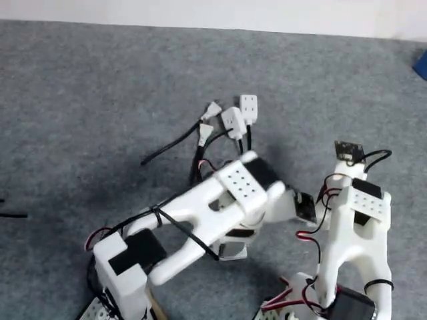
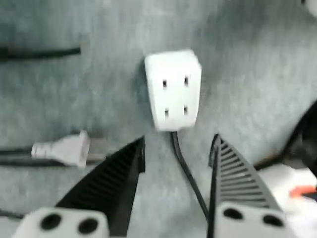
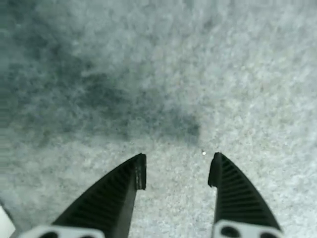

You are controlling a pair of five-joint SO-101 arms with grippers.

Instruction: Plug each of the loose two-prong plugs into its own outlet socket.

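Hovering my left gripper, jaws apart, just short of the outlet socket, loose plug beside it, prob. lining up a grab; right gripper spread too, parked over carpet.

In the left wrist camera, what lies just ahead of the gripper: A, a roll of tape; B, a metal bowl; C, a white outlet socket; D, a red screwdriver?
C: a white outlet socket with slot pairs on its face lies just beyond the open left gripper, its black cord trailing back toward it.
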